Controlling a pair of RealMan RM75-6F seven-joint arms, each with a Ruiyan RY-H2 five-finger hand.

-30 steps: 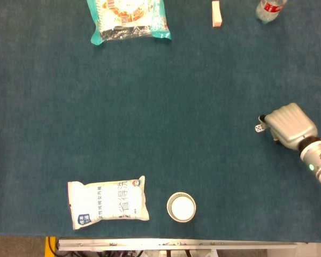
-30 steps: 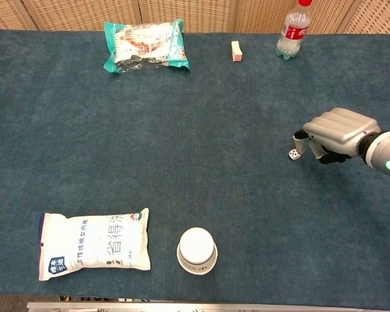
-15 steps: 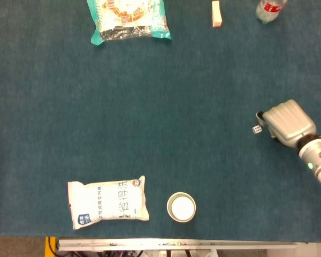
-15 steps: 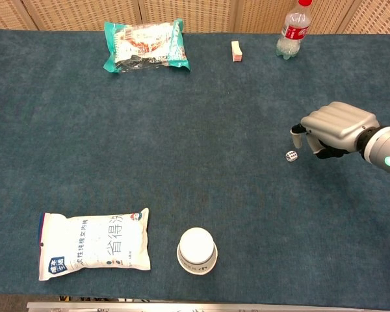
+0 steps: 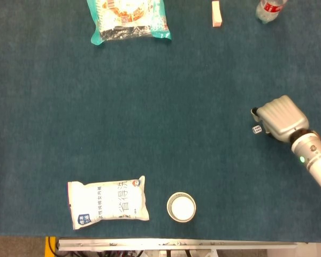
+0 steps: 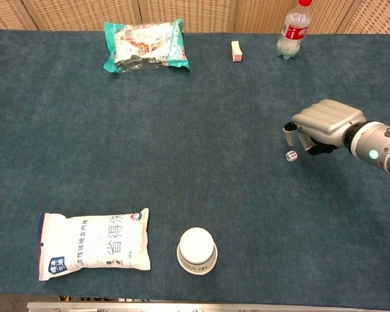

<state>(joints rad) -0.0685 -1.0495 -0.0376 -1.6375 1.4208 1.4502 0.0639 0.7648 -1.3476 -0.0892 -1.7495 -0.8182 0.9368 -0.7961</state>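
Observation:
A small white die [image 5: 256, 129] [image 6: 290, 156] lies on the blue tablecloth at the right. My right hand [image 5: 278, 116] [image 6: 322, 120] hovers just right of it and slightly above, back upward, fingers curled down and in, holding nothing. A narrow gap separates its fingertips from the die. An upturned white paper cup [image 5: 181, 207] [image 6: 197, 249] stands near the front edge, far from the hand. My left hand appears in neither view.
A white bag [image 5: 108, 202] [image 6: 94, 244] lies left of the cup. At the back are a teal snack bag [image 5: 129, 19] [image 6: 146, 44], a small pink block [image 5: 216, 13] [image 6: 236, 51] and a plastic bottle [image 5: 270, 9] [image 6: 294, 29].
My right hand has shifted left and toward the back of the table. The die slid slightly left early on and now lies apart from the fingertips.

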